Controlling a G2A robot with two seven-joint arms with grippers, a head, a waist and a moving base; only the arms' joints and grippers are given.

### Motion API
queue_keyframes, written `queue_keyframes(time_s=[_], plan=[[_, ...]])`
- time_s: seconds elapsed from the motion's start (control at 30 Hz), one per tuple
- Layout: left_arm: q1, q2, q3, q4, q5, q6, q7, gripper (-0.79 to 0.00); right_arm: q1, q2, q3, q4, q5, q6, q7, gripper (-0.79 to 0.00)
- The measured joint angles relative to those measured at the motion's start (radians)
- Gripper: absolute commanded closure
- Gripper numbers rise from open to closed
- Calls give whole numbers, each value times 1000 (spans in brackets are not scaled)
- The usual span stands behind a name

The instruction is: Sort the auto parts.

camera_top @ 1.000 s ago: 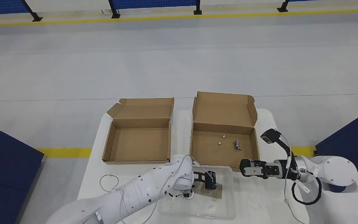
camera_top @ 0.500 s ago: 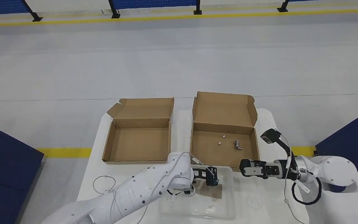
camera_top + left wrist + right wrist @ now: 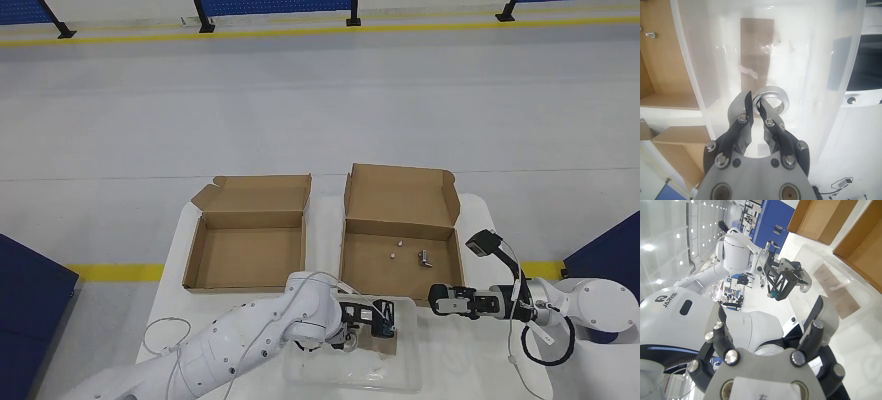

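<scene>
The left gripper (image 3: 755,106), pinching the wall of a silver metal ring (image 3: 783,104) with one finger inside and one outside, has risen over the clear plastic bin (image 3: 395,372), while the right gripper (image 3: 437,300) stays spread and still beside the bin. The ring appears lifted above the bin floor, so the pick looks done. Carrying it to an open brown cardboard box (image 3: 375,275) likely follows.
</scene>
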State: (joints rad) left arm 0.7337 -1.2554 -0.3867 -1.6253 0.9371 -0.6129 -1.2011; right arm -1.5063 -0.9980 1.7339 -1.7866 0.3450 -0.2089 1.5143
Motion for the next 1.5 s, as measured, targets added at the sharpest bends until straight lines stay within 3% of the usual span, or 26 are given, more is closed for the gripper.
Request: queue_keyframes(time_s=[0.17, 0.4, 0.5, 0.7, 0.93, 1.03, 1.17, 1.43, 1.5], plan=[[26, 30, -95, 20, -26, -69, 182, 0, 0, 0, 0, 0, 0, 0, 0, -785], [163, 139, -362, -9, 2, -350, 483, 0, 0, 0, 0, 0, 0, 0, 0, -785], [224, 175, -444, -28, 47, -404, 629, 0, 0, 0, 0, 0, 0, 0, 0, -785], [270, 227, -475, -15, 142, -399, 885, 0, 0, 0, 0, 0, 0, 0, 0, -785], [272, 226, -473, -15, 138, -397, 879, 0, 0, 0, 0, 0, 0, 0, 0, -785], [292, 224, -479, 2, 88, -398, 970, 0, 0, 0, 0, 0, 0, 0, 0, -785], [305, 234, -495, 37, 81, -400, 1242, 0, 0, 0, 0, 0, 0, 0, 0, -785], [255, 286, -362, 169, 354, -399, 2023, 0, 0, 0, 0, 0, 0, 0, 0, -785], [243, 292, -344, 159, 348, -399, 2109, 0, 0, 0, 0, 0, 0, 0, 0, -785]])
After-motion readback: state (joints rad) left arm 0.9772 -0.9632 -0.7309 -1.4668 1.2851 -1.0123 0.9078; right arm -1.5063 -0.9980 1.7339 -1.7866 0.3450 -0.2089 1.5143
